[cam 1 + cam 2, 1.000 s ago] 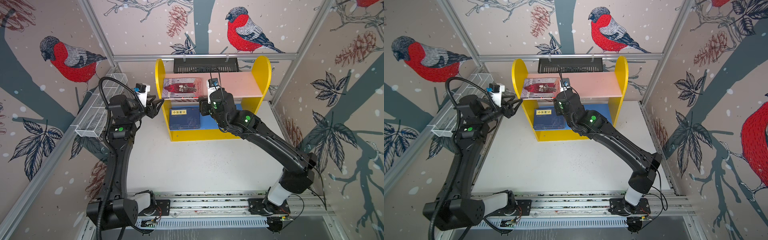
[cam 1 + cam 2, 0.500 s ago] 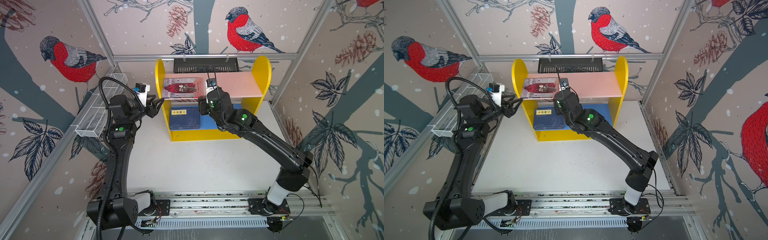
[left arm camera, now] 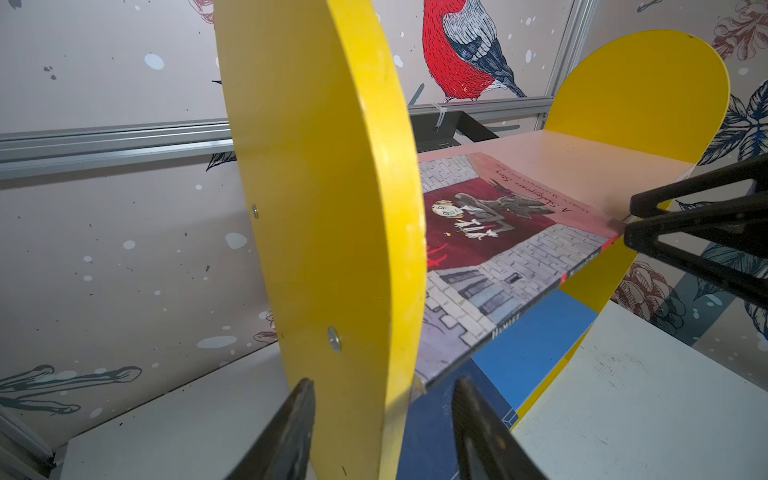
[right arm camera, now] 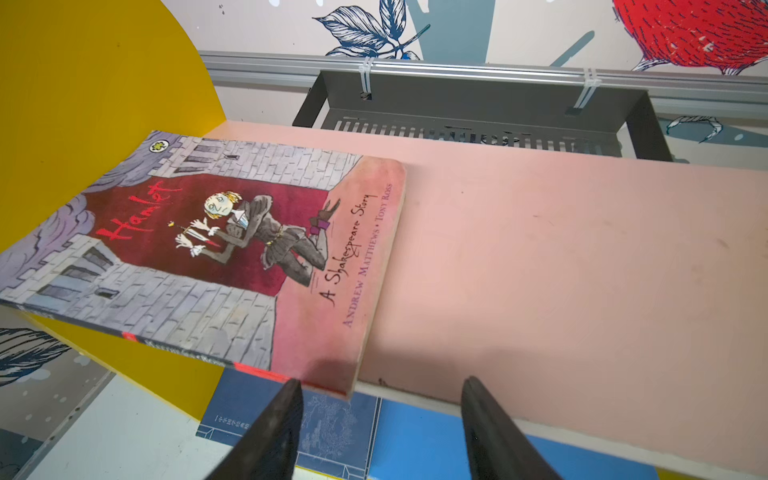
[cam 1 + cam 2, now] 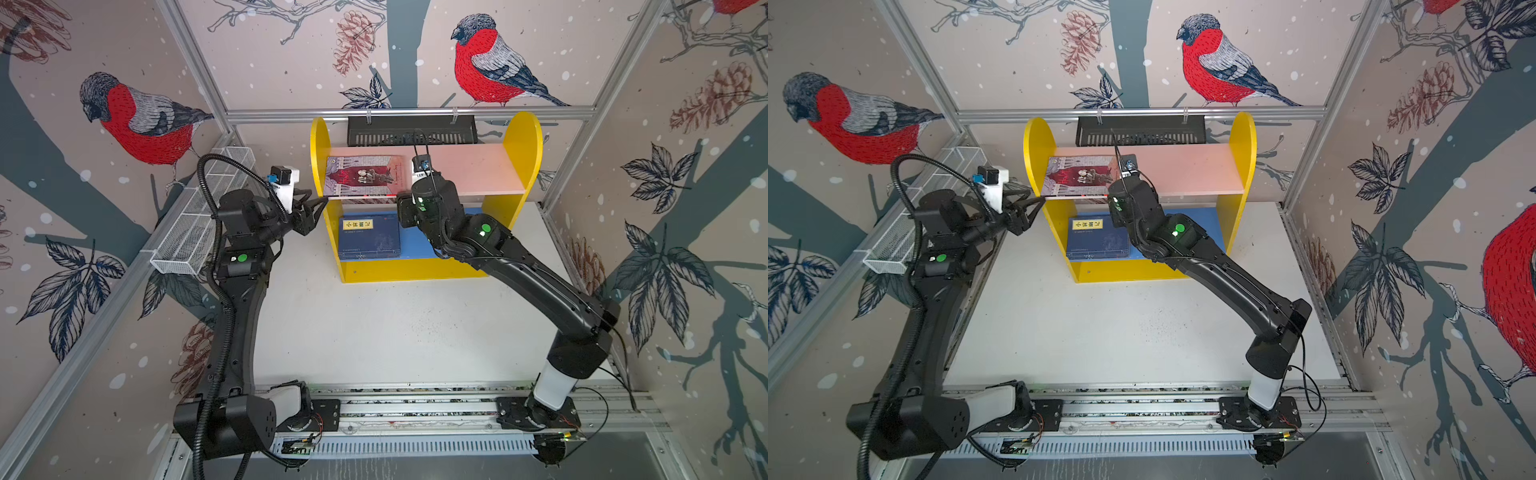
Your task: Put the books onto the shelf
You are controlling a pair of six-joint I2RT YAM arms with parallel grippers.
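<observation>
Shelf [image 5: 525, 141] stands at the back of the white table [image 5: 395, 332]: yellow side panels, pink upper board [image 5: 469, 170], blue lower board [image 5: 417, 245].

Hamlet book [image 5: 361, 176] lies flat, cover up, at the left end of the pink upper board, against the left side panel [image 3: 332, 187]. In the right wrist view its spine corner [image 4: 332, 388] overhangs the board's front edge.

Navy book [image 5: 369, 239] with a yellow title label lies flat on the blue lower board, below the Hamlet book. Whether more books lie under it cannot be read. Both top views show no book on the table.

Left gripper [image 5: 316, 214]: jaws apart, holding nothing. It sits at the front edge of the left side panel, about level with the upper board. In the left wrist view the panel's edge lines up between the two fingers [image 3: 291, 428]. Contact with the panel cannot be told.

Right gripper [image 4: 382, 380]: jaws apart, holding nothing. It points at the front edge of the pink upper board. One fingertip [image 4: 286, 399] is at the Hamlet book's spine, near its free corner. The left wrist view shows that tip [image 3: 631, 237] at the corner. Touching or just beside cannot be settled.

White wire-mesh tray [image 5: 199, 216] hangs on the left wall. Black slotted basket [image 5: 411, 131] hangs behind the shelf.
</observation>
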